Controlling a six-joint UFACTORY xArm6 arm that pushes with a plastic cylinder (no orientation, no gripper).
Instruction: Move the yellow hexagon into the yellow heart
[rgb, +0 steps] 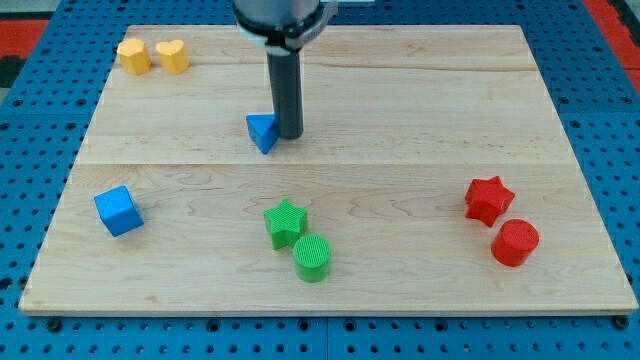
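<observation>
Standing near the upper middle of the frame, the dark rod comes down from the top edge, and my tip (289, 135) rests on the wooden bench (420, 110). No claw is fitted to this arm, so no open or closed state applies; the rod ends plain.

My tip sits just beside the blue triangular block (262, 132), on that block's right side; the two appear to touch, though the rod's shadow makes actual contact hard to confirm.

Task items: the yellow hexagon (133, 56) lies in the upper left corner of the bench, and the yellow heart (172, 56) lies just to its right. The two yellow blocks sit side by side, very close or touching; a gap cannot be made out. Both are well apart from my tip, up and to the left of it.

Other items: a blue cube (118, 210) lies at the lower left of the frame. A green star (285, 222) lies at the lower middle, with a green cylinder (312, 258) touching it at its lower right. A red star (488, 199) lies at the right, with a red cylinder (515, 242) just below and right of it. A blue perforated surface (40, 110) surrounds the bench on all sides.
</observation>
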